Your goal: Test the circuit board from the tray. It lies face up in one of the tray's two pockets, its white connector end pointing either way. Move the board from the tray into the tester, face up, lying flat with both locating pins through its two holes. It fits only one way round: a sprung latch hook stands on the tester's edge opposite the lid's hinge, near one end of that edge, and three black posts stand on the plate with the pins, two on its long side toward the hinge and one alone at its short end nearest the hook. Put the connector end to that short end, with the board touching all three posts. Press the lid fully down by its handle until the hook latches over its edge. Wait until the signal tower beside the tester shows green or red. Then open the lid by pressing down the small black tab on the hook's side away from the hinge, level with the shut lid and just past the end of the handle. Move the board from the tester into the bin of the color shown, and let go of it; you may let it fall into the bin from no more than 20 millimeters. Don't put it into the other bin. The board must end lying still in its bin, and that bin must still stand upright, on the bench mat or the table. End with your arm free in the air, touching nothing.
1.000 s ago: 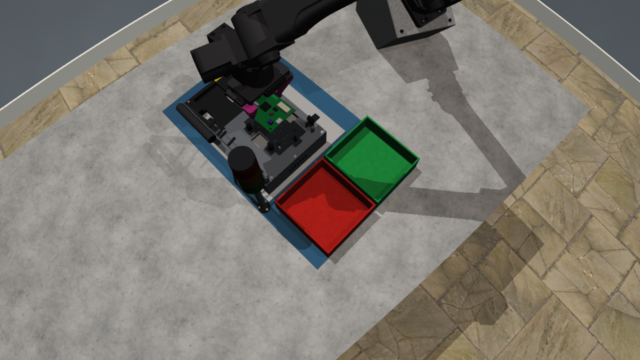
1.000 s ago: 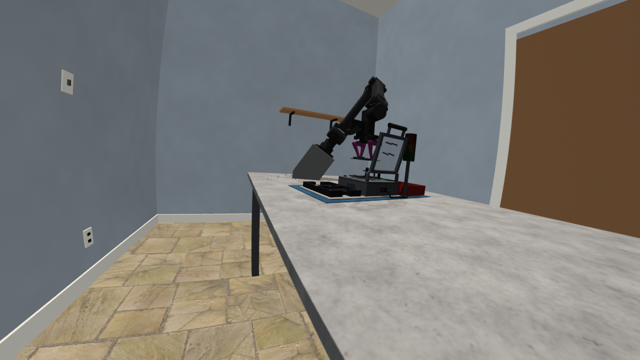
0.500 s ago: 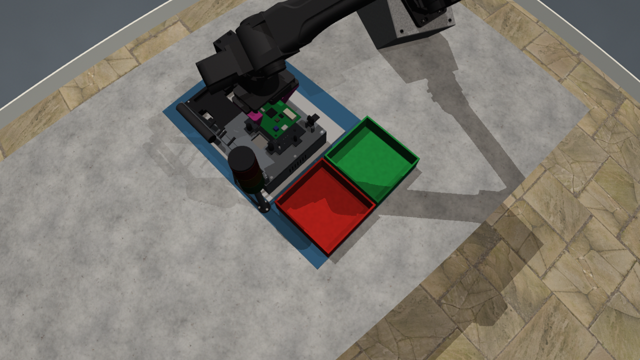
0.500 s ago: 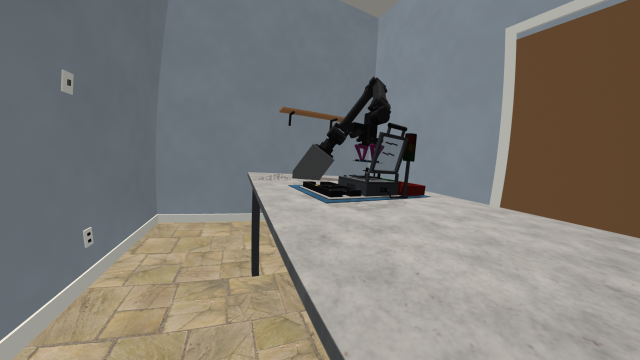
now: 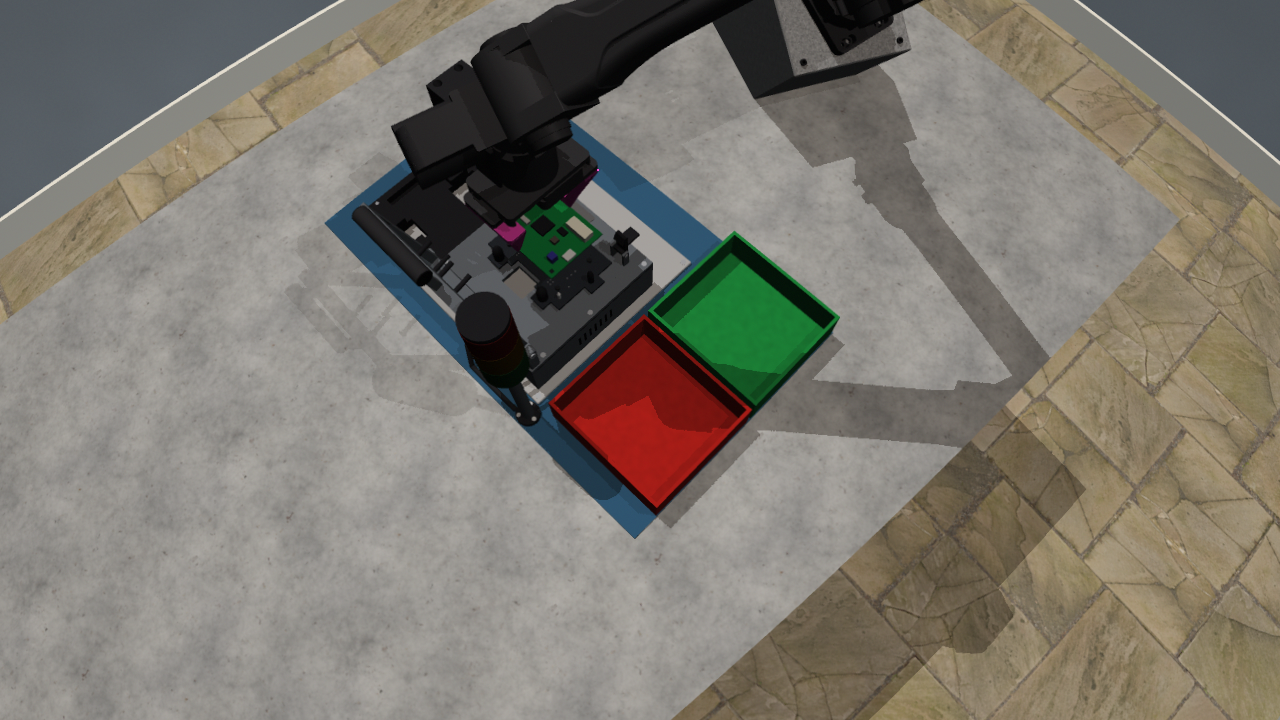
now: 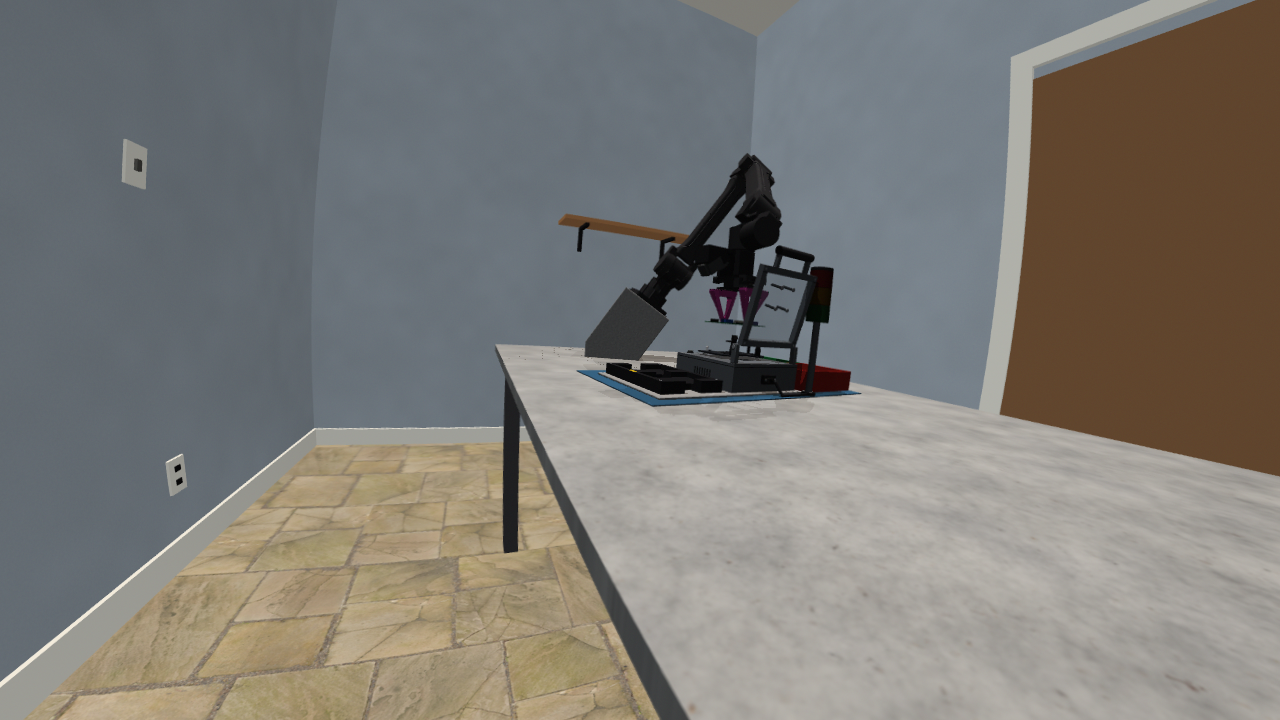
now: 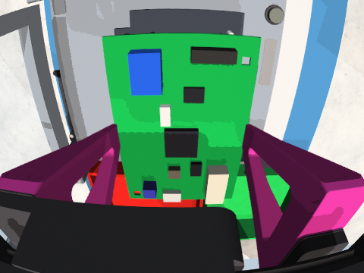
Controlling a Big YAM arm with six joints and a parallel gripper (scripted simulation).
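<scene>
Grey marbled tabletop [image 5: 268, 537] carries a blue mat [image 5: 572, 465] with the tester [image 5: 590, 304], its lid [image 6: 774, 308] raised. Above the tester's plate hangs the hand [image 7: 179, 167] — its magenta fingers partly spread and clamped on the circuit board's [image 5: 554, 241] edges, face up. Red bin [image 5: 648, 411] and green bin [image 5: 742, 317] sit right of the tester.

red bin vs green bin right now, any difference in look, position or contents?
Colour: the red bin has red walls and floor, the green bin green ones.
Position: the red bin sits nearer the signal tower; the green bin lies beyond it, on the side away from the tower.
Shared: both are open square trays, upright, side by side and touching along one wall, with no board in either. The circuit board is in the hand, above the tester.
</scene>
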